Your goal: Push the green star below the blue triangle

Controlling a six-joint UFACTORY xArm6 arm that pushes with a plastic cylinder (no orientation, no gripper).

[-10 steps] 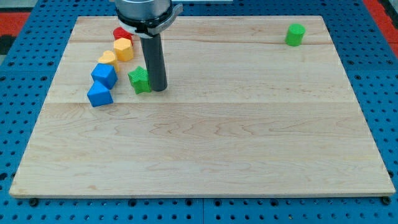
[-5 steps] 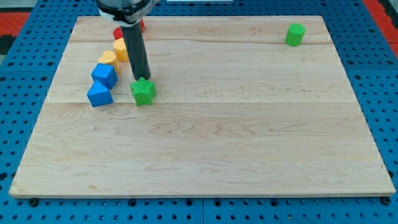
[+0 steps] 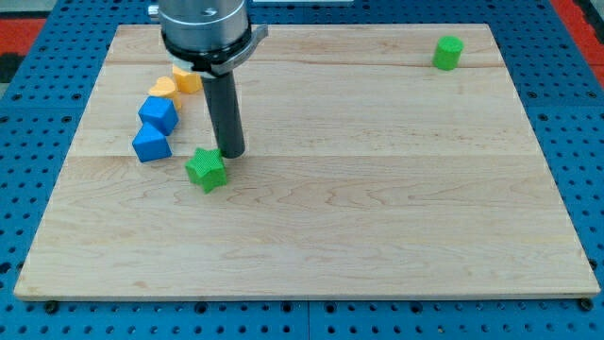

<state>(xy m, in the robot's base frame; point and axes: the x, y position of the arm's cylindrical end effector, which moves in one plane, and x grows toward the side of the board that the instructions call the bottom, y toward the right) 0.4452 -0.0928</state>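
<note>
The dark rod's blunt tip [image 3: 232, 152], which has no jaws and grips nothing, rests against the upper right edge of the small green star block [image 3: 206, 169], so the star lies down-left of it, with the blue triangular block [image 3: 151, 144] further left and slightly above the star.

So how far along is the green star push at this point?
Partly done: the green star sits lower than the blue triangle, but to its right. In hand: my tip is at the star's upper right edge. Left: slide it toward the view's left, under the triangle.
</note>
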